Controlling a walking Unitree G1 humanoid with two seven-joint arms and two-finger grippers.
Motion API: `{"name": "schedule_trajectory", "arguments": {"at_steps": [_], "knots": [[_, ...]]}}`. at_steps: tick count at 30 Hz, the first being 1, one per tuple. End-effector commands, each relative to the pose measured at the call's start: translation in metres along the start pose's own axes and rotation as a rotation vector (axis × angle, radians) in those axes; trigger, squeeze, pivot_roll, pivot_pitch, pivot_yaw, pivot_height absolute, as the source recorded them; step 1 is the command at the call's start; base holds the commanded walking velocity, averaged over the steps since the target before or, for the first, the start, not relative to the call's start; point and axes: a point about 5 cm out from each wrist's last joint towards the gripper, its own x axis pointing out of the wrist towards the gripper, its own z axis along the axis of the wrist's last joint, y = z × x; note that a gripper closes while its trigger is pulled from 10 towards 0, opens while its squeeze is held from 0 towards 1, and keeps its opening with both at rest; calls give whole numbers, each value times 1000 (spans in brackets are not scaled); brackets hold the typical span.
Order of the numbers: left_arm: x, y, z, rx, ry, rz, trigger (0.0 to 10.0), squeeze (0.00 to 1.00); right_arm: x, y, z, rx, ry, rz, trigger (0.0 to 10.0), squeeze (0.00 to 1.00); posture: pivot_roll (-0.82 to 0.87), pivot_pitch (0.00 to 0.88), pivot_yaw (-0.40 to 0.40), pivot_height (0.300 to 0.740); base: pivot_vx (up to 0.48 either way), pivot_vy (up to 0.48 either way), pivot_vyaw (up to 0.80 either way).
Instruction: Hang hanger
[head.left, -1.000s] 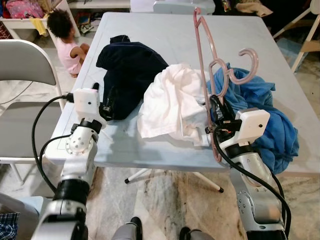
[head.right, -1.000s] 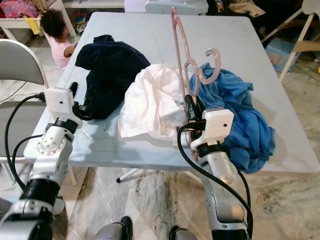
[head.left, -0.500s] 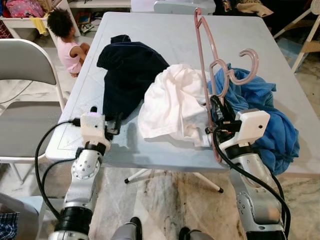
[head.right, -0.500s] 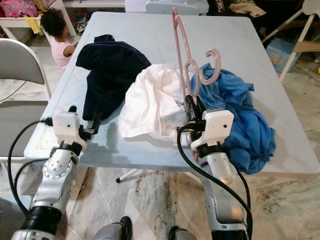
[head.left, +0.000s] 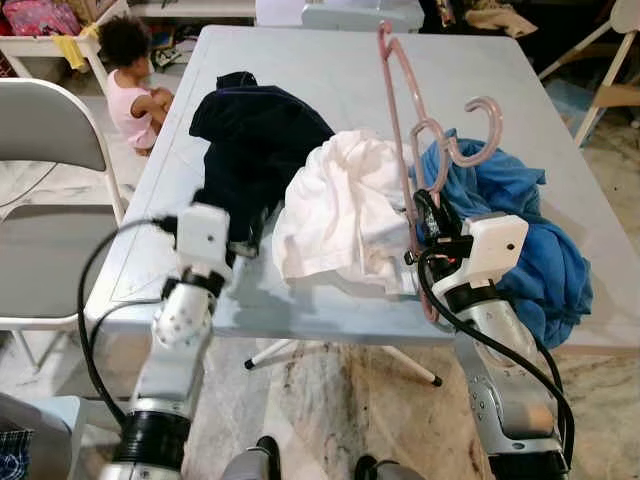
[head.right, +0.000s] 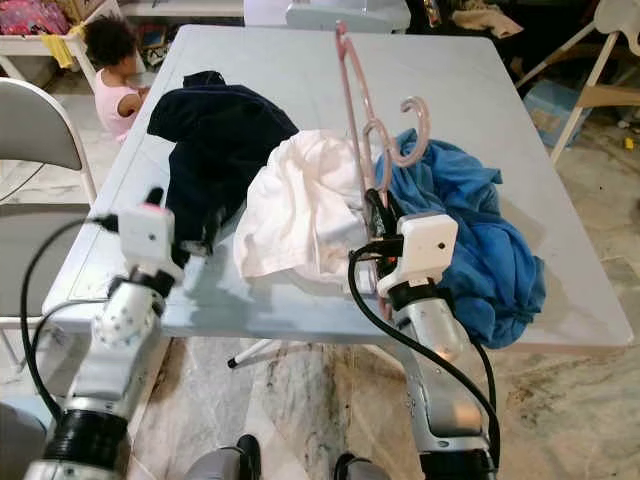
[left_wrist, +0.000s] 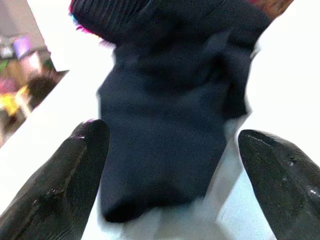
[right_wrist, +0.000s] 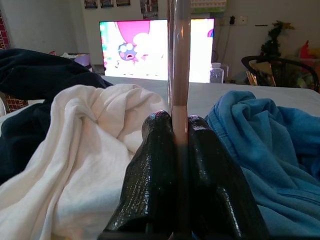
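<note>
Grey table (head.left: 330, 60) as landmark. One grey folding chair (head.left: 45, 190) off its left edge, person seated on floor (head.left: 135, 85) beyond. On table, three garments in row: navy garment (head.left: 255, 140), white garment (head.left: 340, 205), blue garment (head.left: 520, 230). Left gripper (left_wrist: 170, 170) at table's near-left edge, fingers spread wide, holding nothing (navy cloth just ahead). One pink hanger (head.left: 405, 130) upright above table between white and blue garments; right gripper (right_wrist: 176, 130) pinches its bar, fingers closed tight.
</note>
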Motion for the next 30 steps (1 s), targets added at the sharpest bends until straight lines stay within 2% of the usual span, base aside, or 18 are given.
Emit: {"name": "schedule_trajectory", "arguments": {"at_steps": [1, 3, 4, 5, 6, 11, 17, 26, 30], "knots": [[-1, 7, 4, -3, -10, 39, 10000, 1000, -15, -5, -28, 9, 147, -37, 10000, 0, 57, 200, 30, 740, 0, 0, 0], [-3, 5, 5, 3, -10, 28, 10000, 1000, -17, -6, -29, 14, 157, -54, 10000, 0, 58, 202, 29, 740, 0, 0, 0], [-4, 3, 6, -17, -5, 12, 10000, 855, -17, -7, -28, 17, 156, -56, 10000, 0, 59, 206, 27, 740, 0, 0, 0], [-5, 2, 6, -32, 1, 1, 10000, 855, -17, -7, -28, 19, 155, -58, 10000, 0, 59, 206, 27, 740, 0, 0, 0], [-6, 0, 7, -29, -1, -9, 10000, 0, -17, -8, -27, 23, 151, -60, 10000, 0, 59, 207, 27, 740, 0, 0, 0], [-4, -6, 12, -16, -4, -31, 10000, 0, -16, -11, -27, 39, 157, -71, 10000, 0, 53, 210, 32, 740, 0, 0, 0], [1, -7, 14, -18, 6, -28, 10000, 0, -16, -11, -26, 47, 155, -76, 10000, 0, 45, 210, 35, 740, 0, 0, -800], [3, -15, 17, -20, 11, -57, 10000, 0, -21, -14, -24, 41, 154, -89, 10000, 0, 33, 209, 39, 740, 0, 0, 0], [2, -15, 16, -18, 18, -57, 10000, 0, -23, -16, -25, 38, 156, -101, 10000, 0, 36, 206, 40, 740, -268, 0, 0]]}}
